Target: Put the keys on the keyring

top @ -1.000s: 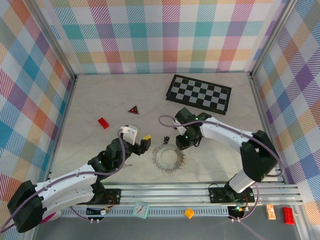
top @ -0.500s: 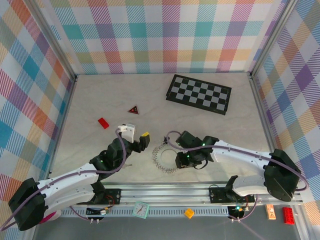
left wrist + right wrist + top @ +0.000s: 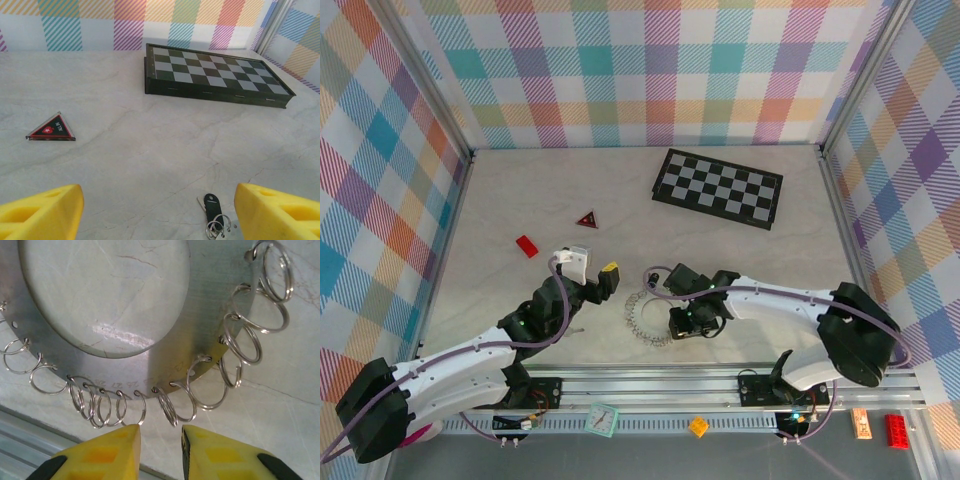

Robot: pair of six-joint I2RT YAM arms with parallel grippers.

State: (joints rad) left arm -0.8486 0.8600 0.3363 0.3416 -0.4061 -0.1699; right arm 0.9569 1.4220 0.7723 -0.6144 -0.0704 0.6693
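Note:
The keyring (image 3: 636,316) is a flat grey metal disc with a wide hole, lying on the table near the front. In the right wrist view several split rings (image 3: 167,411) hang from holes along the keyring's rim (image 3: 210,315). My right gripper (image 3: 160,432) hovers just off that rim, its jaws a narrow gap apart with nothing between them; from above the right gripper (image 3: 677,323) is at the keyring's right side. One key with a black tag (image 3: 212,205) lies flat beside small rings. My left gripper (image 3: 158,192) stands wide open over bare table, left of that key.
A folded chessboard (image 3: 718,188) lies at the back right. A red triangle (image 3: 586,219) and a small red block (image 3: 526,245) sit at the back left. The table's front rail (image 3: 720,382) runs close in front of the keyring. Plaid walls enclose three sides.
My right gripper swung from beyond the keyring round to its near right side and its jaws narrowed. The keyring stayed in about the same place. The left arm barely moved.

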